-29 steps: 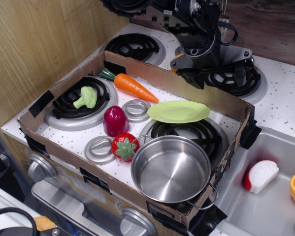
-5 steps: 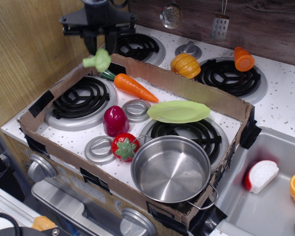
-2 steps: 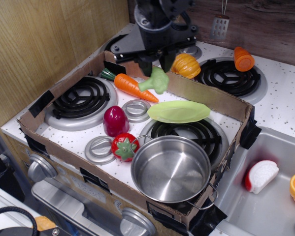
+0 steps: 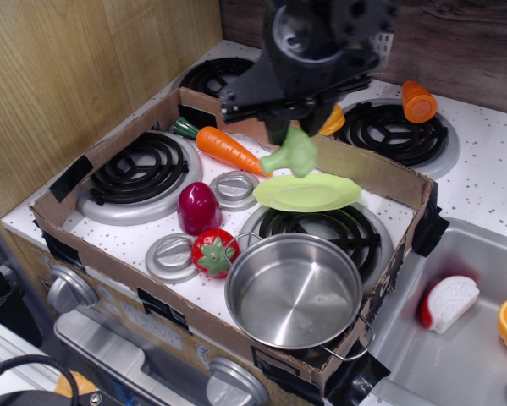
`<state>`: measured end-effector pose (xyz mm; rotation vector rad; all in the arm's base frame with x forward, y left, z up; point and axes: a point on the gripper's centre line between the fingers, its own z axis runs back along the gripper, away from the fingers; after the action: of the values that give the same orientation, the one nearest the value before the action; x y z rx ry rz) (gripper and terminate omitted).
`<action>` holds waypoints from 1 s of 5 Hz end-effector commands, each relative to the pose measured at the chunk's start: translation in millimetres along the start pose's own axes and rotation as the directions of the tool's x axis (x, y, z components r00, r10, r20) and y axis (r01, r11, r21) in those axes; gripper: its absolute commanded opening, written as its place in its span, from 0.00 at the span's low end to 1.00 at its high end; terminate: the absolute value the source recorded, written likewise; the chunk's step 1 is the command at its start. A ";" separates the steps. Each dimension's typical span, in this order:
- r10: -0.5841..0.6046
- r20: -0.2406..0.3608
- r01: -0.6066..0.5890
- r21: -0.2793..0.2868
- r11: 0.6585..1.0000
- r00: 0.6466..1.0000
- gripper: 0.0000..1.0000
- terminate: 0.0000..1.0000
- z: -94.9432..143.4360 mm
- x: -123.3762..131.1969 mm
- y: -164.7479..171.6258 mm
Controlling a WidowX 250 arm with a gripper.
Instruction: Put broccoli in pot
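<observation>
Since 0.4 s ago arm and broccoli [image 4: 294, 156] shifted right and toward the camera; floret now hangs over the far edge of the lime plate [image 4: 307, 193], not over the carrot tip as before. Everything else same as earlier.

Left to right: left front burner [image 4: 140, 173] bare. Carrot [image 4: 228, 149] lies diagonal behind it, dark green top toward back cardboard wall. Maroon toy [image 4: 199, 206] upright between two grey burner caps; tomato [image 4: 214, 252] just in front, touching or nearly touching the pot rim. Gripper [image 4: 297, 127] clamped on broccoli from above, head up in the fingers, pale stalk pointing down-left, held in the air clear of the plate. Plate sits tilted on the right front burner, behind the pot. Pot [image 4: 294, 290] at front right corner of cardboard tray [image 4: 92, 156], empty, wire handle over the edge. Orange pumpkin piece mostly hidden behind the arm. Sliced orange piece [image 4: 419, 101] on back right burner. Sink [image 4: 456, 355] far right with red-white piece and orange half.
</observation>
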<state>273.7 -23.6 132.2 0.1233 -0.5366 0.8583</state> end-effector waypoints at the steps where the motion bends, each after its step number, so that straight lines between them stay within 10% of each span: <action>1: 0.142 -0.097 -0.136 0.065 0.989 0.985 0.00 0.00 34.6 -31.5 10.5; 2: 0.184 -0.108 -0.177 0.071 0.982 0.977 0.00 0.00 31.4 -43.7 21.8; 3: 0.220 -0.168 -0.210 0.073 0.975 0.961 1.00 0.00 19.4 -39.9 32.4; 5: 0.132 -0.183 -0.130 0.023 0.991 0.974 1.00 0.00 -1.9 -24.3 38.7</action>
<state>224.2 -10.6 101.8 0.0331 -0.3488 0.9833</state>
